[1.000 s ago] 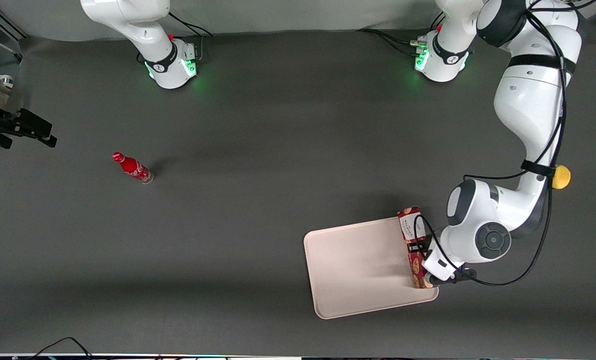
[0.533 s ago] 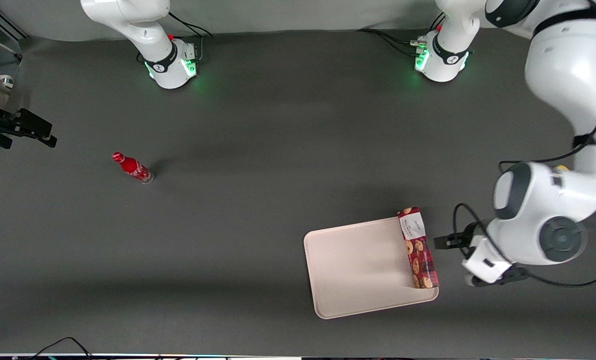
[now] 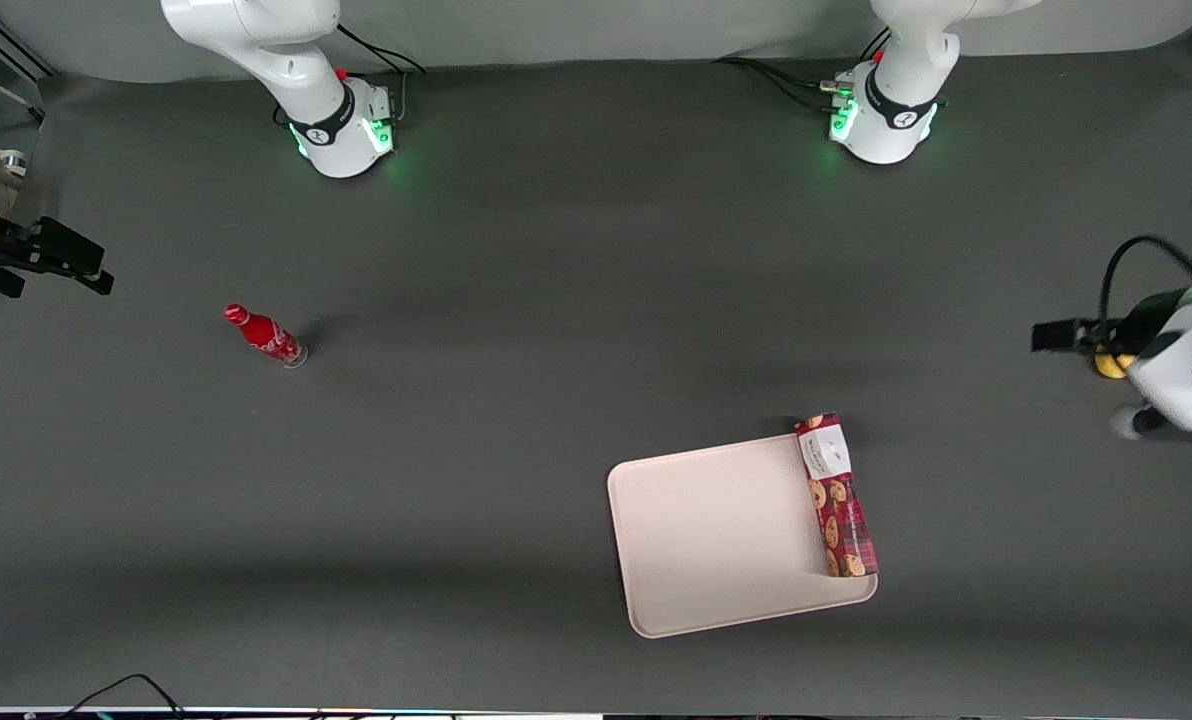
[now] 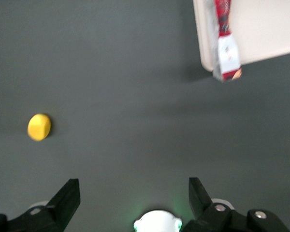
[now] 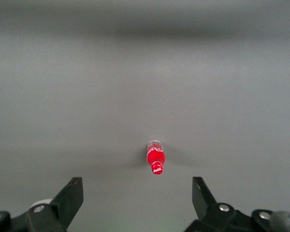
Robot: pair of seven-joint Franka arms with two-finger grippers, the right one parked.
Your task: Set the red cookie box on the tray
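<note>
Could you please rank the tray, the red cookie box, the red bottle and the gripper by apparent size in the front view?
1. tray
2. red cookie box
3. red bottle
The open gripper, toward the working arm's end, is cropped and closer to the camera: unranked.

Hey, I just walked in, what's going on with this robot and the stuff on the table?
The red cookie box lies along one edge of the tray, its white-label end poking past the rim. Nothing holds it. The gripper is open and empty, up above the table toward the working arm's end, near a small yellow ball. A small red bottle stands toward the parked arm's end.
</note>
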